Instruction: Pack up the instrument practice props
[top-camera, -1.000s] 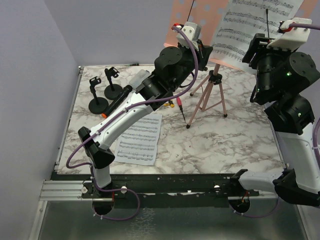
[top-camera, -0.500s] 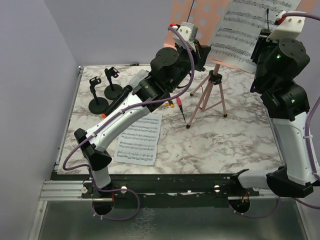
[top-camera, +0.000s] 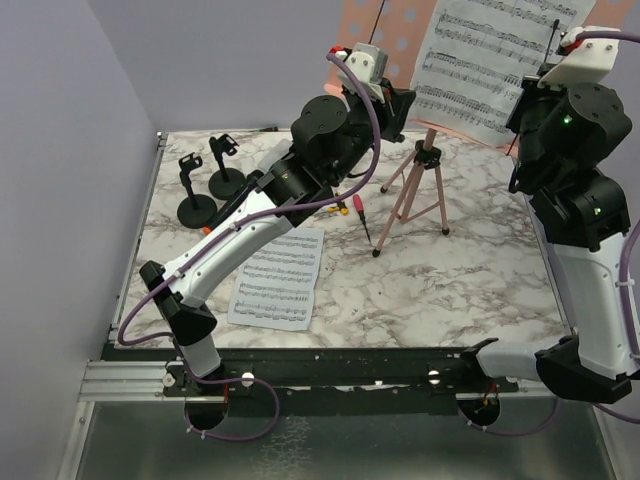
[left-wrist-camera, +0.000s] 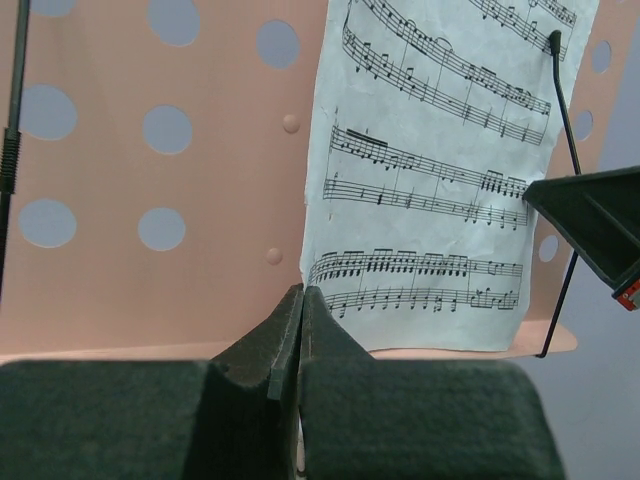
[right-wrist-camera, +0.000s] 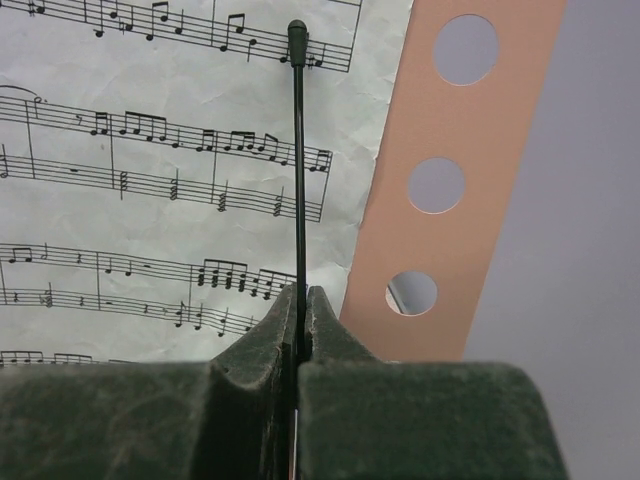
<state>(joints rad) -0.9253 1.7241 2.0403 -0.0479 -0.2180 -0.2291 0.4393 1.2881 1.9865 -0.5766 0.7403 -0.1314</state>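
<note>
right end effector (right-wrist-camera: 302, 297) clamped on black retainer wire (right-wrist-camera: 297, 160) lying over sheet music (right-wrist-camera: 130, 200) on pink desk (right-wrist-camera: 470, 120). left end effector (left-wrist-camera: 301, 297) jaws together at desk lower edge.

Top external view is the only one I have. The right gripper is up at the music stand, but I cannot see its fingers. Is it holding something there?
Observer: Yes. The right gripper is shut on the black wire retainer that lies over the sheet-music page.
Operator: Where on the page is that wire?
Observer: Just inside the page's right edge. The pink perforated desk shows beyond it.
Operator: And the left gripper?
Observer: Shut as well. Its tips meet at the page's lower left corner, in front of the desk. I cannot tell whether they pinch anything.
</note>
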